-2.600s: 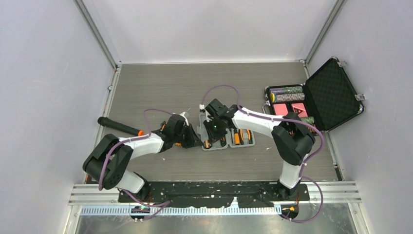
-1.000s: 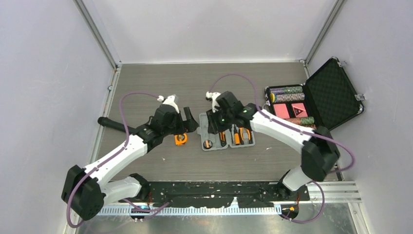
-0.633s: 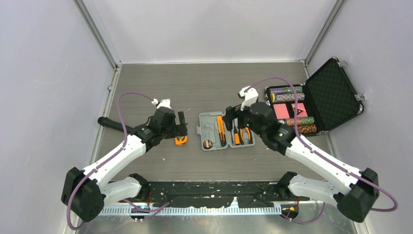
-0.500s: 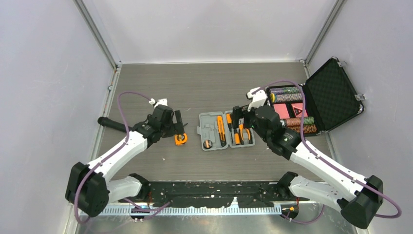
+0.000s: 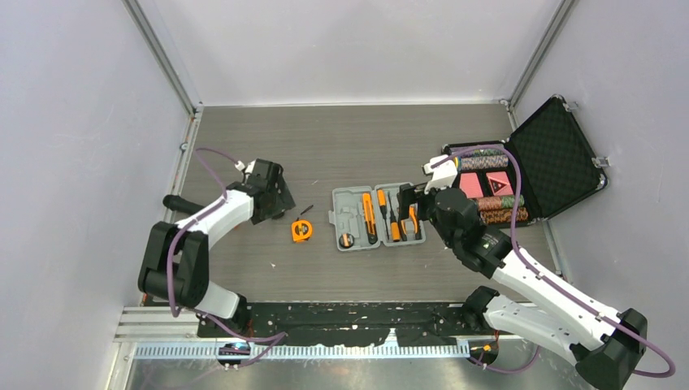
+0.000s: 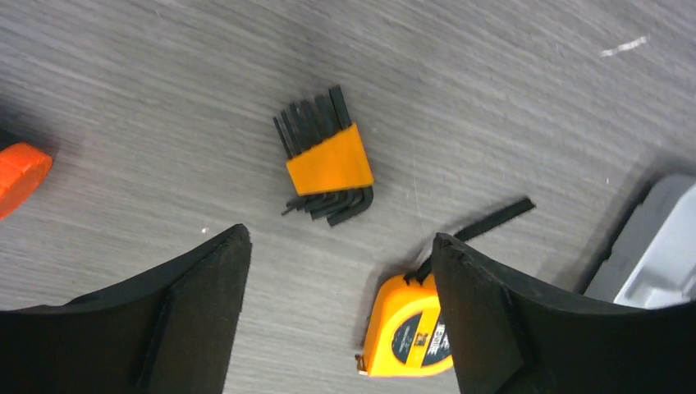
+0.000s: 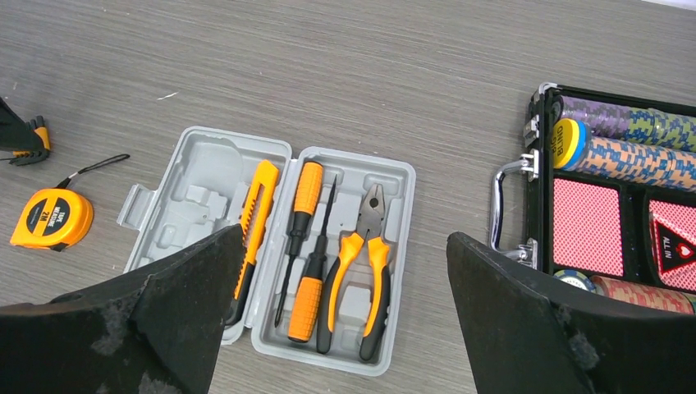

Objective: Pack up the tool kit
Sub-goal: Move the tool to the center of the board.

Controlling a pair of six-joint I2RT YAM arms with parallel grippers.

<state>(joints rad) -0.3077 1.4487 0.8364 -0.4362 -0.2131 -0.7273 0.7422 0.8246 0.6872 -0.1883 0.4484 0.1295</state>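
Observation:
The grey tool kit case [image 5: 345,213] lies open mid-table. Its right half holds two screwdrivers [image 7: 307,195] and orange-and-black pliers [image 7: 366,264]; its left half [image 7: 201,180] holds an orange utility knife and a small round black-and-orange item. The orange tape measure [image 5: 301,231] lies on the table left of the case, also in the left wrist view [image 6: 406,328]. A hex key set [image 6: 328,160] in an orange holder lies beyond it. My left gripper [image 6: 338,246] hovers open above these two. My right gripper [image 7: 345,238] hangs open, high over the case's right edge [image 5: 414,197].
A black foam-lined case [image 5: 552,158] with poker chips [image 7: 632,135] and red card boxes stands open at the right, its metal handle [image 7: 502,205] facing the kit. A black-handled tool [image 5: 183,203] with an orange end [image 6: 20,171] lies at the left by the wall.
Both arms have pulled back from the case, the left one leftward and the right one to the right. The right gripper opened. The tape measure has stayed on the table.

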